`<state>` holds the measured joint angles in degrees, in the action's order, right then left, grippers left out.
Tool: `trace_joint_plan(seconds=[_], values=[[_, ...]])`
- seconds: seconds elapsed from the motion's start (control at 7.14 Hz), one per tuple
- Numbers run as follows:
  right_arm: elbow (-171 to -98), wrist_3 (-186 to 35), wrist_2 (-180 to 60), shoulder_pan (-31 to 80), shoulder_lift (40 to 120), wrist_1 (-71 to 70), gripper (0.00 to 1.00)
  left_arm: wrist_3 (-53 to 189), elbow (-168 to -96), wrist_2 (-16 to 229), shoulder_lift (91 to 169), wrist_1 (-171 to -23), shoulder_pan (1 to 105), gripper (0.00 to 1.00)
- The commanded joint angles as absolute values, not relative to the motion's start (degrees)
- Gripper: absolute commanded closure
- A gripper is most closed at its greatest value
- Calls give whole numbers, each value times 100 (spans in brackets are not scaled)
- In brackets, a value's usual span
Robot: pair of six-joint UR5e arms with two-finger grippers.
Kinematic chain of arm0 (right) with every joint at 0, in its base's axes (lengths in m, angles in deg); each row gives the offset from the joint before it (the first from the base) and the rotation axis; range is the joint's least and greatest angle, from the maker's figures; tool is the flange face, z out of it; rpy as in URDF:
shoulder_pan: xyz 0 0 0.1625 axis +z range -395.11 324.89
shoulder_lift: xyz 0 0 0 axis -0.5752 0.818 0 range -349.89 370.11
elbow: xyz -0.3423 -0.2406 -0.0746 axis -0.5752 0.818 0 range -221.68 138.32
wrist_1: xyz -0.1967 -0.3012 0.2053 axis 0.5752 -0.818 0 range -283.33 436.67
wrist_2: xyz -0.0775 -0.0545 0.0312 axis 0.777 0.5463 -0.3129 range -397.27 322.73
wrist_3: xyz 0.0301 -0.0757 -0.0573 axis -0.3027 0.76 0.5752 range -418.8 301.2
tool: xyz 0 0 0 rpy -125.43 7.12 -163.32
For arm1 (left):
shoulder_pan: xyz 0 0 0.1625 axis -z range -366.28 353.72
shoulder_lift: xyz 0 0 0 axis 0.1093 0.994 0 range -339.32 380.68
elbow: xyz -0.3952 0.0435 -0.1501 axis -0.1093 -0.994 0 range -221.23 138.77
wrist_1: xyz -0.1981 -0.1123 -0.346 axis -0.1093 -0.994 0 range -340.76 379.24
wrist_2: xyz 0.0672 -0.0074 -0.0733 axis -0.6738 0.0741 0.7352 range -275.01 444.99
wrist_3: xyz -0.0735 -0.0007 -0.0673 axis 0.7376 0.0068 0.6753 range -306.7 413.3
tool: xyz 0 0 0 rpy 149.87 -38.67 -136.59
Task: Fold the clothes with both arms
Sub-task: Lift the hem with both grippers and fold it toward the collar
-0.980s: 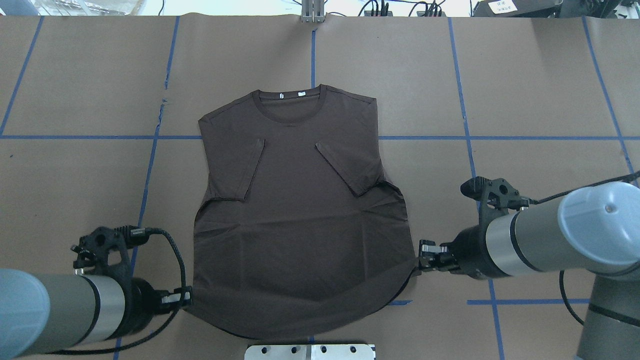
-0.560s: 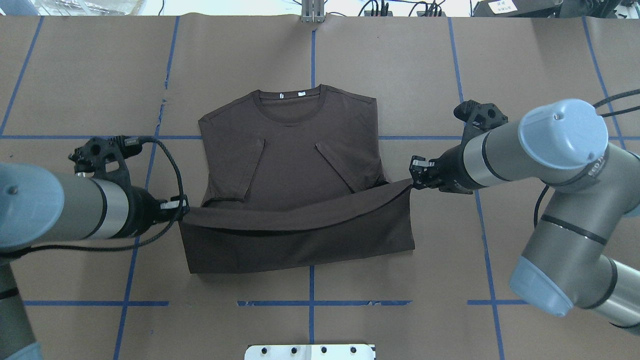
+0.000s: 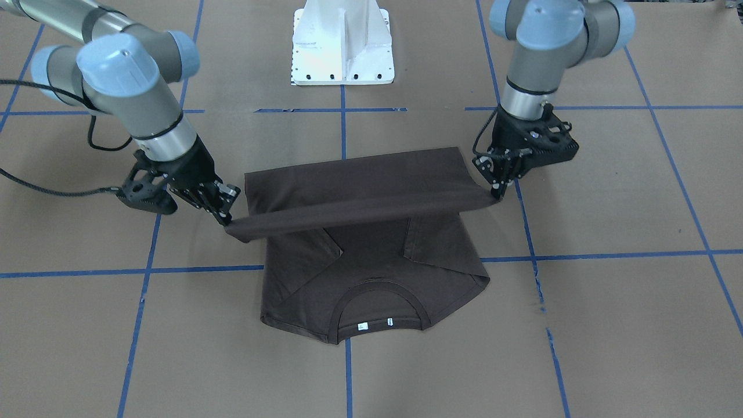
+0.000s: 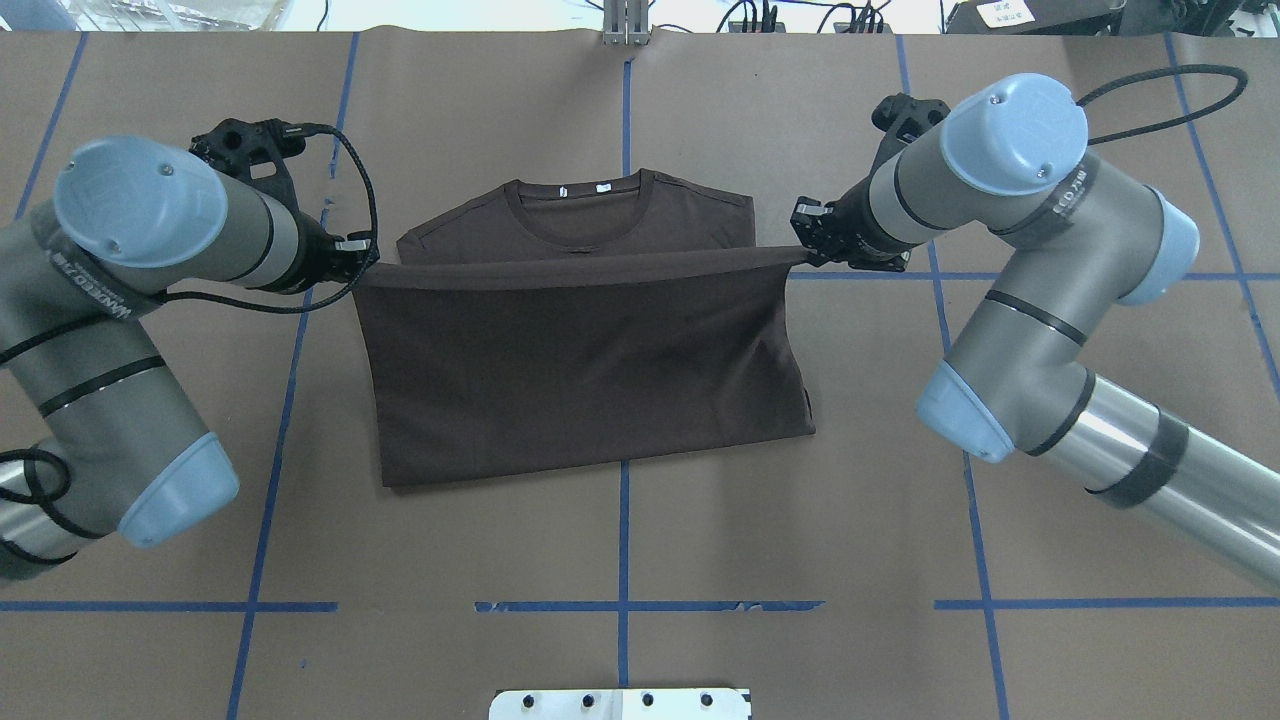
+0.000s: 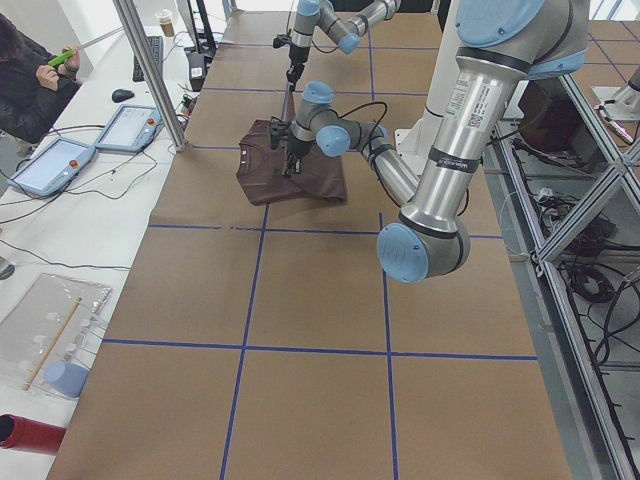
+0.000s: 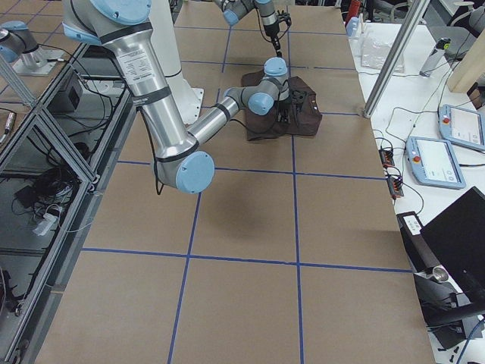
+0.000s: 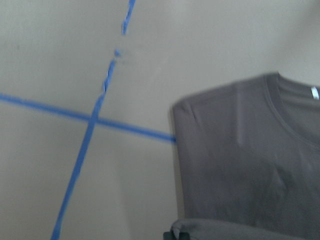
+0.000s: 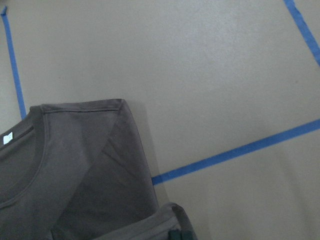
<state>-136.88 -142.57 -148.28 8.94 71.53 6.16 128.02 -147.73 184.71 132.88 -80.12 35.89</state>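
Note:
The dark brown T-shirt (image 4: 590,370) lies flat on the brown paper table, with its collar (image 4: 580,200) at the far side and its sleeves folded in. My left gripper (image 4: 365,262) is shut on the hem's left corner. My right gripper (image 4: 800,255) is shut on the hem's right corner. The hem hangs stretched taut between them above the chest, just short of the collar, with the lower half doubled over the body. In the front-facing view the left gripper (image 3: 498,194) and right gripper (image 3: 228,219) hold the raised hem (image 3: 360,209). The wrist views show the shoulders (image 7: 240,145) (image 8: 85,150).
The white base pedestal (image 4: 620,703) sits at the table's near edge. Blue tape lines (image 4: 620,605) cross the paper. Beyond the far edge stand a metal post (image 5: 150,70) and tablets (image 5: 130,125), and an operator (image 5: 25,70) sits there.
Both grippers have carried the hem away from the robot, from the near edge up over the chest toward the collar. The folded sleeves are now covered.

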Motion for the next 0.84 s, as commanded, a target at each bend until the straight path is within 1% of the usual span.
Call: trace_joint_plan(seconds=[0.0,0.28,0.42,0.7], values=[[-12539,-14264,-14802,1006,6603,1538,100,12696,-13900,18466,13764,-8446,3793,100],[-11922,-14247,-14784,1120,6120,1558,100,12713,-13092,18448,13828,-9295,3802,100],[-11754,-14247,-14749,1138,6022,1558,100,12722,-12818,18448,13898,-9543,3819,100],[-11691,-14247,-14749,1313,6021,1558,100,12695,-12719,18448,13942,-9555,3951,100]])
